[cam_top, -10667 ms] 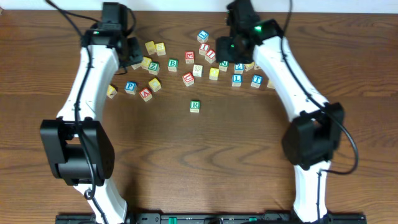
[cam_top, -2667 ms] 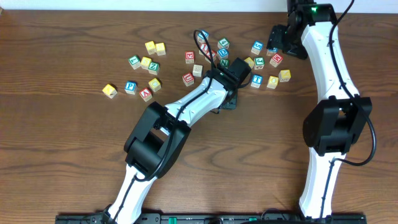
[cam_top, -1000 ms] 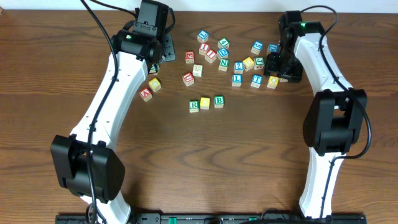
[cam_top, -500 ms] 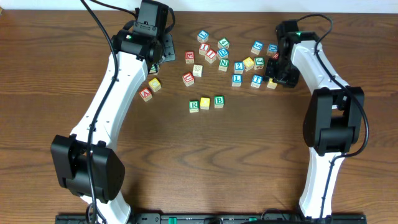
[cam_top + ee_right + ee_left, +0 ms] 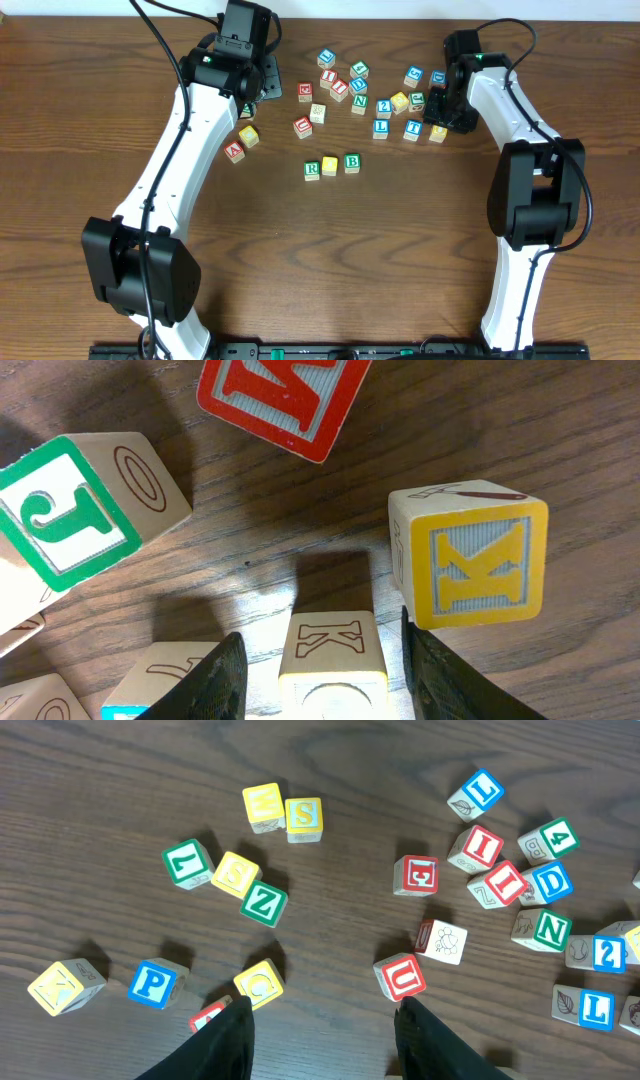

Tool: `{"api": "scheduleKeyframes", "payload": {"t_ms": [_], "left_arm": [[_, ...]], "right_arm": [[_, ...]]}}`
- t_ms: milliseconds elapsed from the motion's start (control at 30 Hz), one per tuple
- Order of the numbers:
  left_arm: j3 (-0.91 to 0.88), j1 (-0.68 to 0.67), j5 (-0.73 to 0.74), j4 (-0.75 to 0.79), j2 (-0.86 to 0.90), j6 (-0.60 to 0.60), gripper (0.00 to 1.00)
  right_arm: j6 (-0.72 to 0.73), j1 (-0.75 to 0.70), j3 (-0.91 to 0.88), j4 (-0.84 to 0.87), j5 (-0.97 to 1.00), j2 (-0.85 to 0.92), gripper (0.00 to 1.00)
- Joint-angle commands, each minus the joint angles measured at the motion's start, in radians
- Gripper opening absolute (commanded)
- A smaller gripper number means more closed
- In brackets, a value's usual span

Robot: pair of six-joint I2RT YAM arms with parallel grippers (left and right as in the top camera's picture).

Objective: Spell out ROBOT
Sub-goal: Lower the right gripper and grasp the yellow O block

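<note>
Table (image 5: 400,260): wooden, with loose blocks (image 5: 360,100) scattered along its far side. Left gripper (image 5: 322,1012): high over them, part open, holding nothing. Right gripper (image 5: 322,642): low, jaws parted astride a pale block (image 5: 333,650), gaps either side. Mid-table row, side by side: R block (image 5: 313,169), yellow block (image 5: 330,165), B block (image 5: 351,161).

- Broad bare stretch of table (image 5: 330,260) in front of the R–yellow–B row (image 5: 330,166); reachable from either side.
- Tight packing around the right gripper (image 5: 322,645): block with a K on its side (image 5: 335,655) between the fingers, slim gap on each side.
- Yellow K block (image 5: 470,555) just beside one finger; pale block (image 5: 165,680) against the other.
- Farther ahead, green J block (image 5: 80,510) and red block (image 5: 280,395); bare wood between.
- Open wood between the fingers of the left gripper (image 5: 320,1010); yellow block (image 5: 260,982) and red U block (image 5: 400,978) just beside the fingertips.
</note>
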Motion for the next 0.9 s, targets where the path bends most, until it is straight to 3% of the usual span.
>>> {"api": "scheduleKeyframes", "payload": {"t_ms": [0, 200, 867], "left_arm": [[-0.008, 0.005, -0.017, -0.002, 0.008, 0.021, 0.45], [-0.008, 0.005, -0.016, -0.002, 0.008, 0.021, 0.45], [-0.008, 0.005, -0.017, -0.002, 0.008, 0.021, 0.45]], "right_arm": [[0.006, 0.002, -0.023, -0.002, -0.001, -0.005, 0.46], [0.005, 0.002, -0.069, 0.028, -0.001, -0.005, 0.44], [-0.014, 0.002, -0.069, 0.031, -0.002, -0.04, 0.24]]}}
